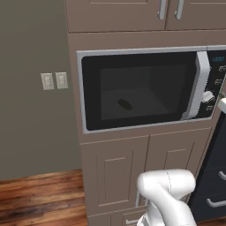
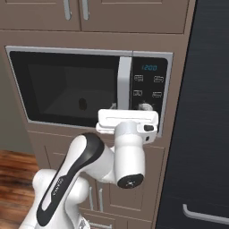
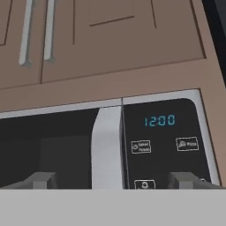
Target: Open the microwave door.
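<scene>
The microwave (image 1: 145, 52) (image 2: 167, 89) is built into brown cabinetry. The microwave door (image 1: 137, 90) (image 2: 67, 87) (image 3: 48, 145) is a black glossy panel lying flush in its frame. Its vertical silver handle (image 1: 201, 84) (image 2: 125, 82) (image 3: 107, 145) runs along the right edge, beside the control panel (image 2: 149, 85) (image 3: 165, 132) showing 12:00 and the white knob (image 1: 208, 97). My gripper (image 2: 128, 112) (image 3: 113, 181) is open in front of the handle's lower part. Its fingertips (image 3: 42, 180) stand on either side of the handle, apart from it. A small dark object (image 1: 125, 104) lies inside the microwave.
Upper cabinet doors with silver handles (image 1: 162, 9) (image 3: 25, 31) hang above the microwave, and lower cabinet doors (image 1: 117, 174) sit below. A tall black appliance (image 2: 205, 112) stands right of it. On the left are a grey wall with switches (image 1: 54, 80) and a wooden floor (image 1: 39, 198).
</scene>
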{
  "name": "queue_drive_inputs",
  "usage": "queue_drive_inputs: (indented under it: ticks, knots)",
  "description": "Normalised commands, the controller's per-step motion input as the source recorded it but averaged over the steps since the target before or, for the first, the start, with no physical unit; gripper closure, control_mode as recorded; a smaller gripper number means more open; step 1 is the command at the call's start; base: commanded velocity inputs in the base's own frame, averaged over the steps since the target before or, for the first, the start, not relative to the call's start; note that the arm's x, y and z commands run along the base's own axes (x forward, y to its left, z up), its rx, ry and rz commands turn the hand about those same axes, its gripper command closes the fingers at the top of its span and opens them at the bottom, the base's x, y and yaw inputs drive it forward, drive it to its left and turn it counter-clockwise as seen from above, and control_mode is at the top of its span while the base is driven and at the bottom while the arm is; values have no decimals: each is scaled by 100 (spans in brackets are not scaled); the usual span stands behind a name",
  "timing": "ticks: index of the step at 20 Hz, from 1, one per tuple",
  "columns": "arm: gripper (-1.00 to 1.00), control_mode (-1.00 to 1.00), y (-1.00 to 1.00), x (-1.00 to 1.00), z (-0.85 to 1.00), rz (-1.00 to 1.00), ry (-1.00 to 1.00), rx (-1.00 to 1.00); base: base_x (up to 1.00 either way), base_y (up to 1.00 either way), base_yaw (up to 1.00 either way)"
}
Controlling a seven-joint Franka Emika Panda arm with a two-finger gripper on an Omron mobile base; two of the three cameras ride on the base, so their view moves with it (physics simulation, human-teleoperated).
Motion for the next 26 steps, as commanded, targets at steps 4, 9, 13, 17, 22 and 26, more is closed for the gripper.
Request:
queue_drive_inputs:
  ticks: [4, 9, 13, 17, 22, 26]
  knots:
    - [-100, -100, 0, 27, 0, 0, 1, 0, 0, 0, 0]
    - [-100, -100, 5, 18, -14, 2, 8, 0, 0, 0, 0]
    - [-100, -100, 13, 32, -15, 1, 9, 0, 0, 0, 0]
    - [-100, -100, 9, 32, -12, 1, 2, 0, 0, 0, 0]
    - [-100, -100, 28, 13, -16, 3, 3, 0, 0, 0, 0]
    - [-100, -100, 13, 29, -4, 2, 1, 0, 0, 0, 0]
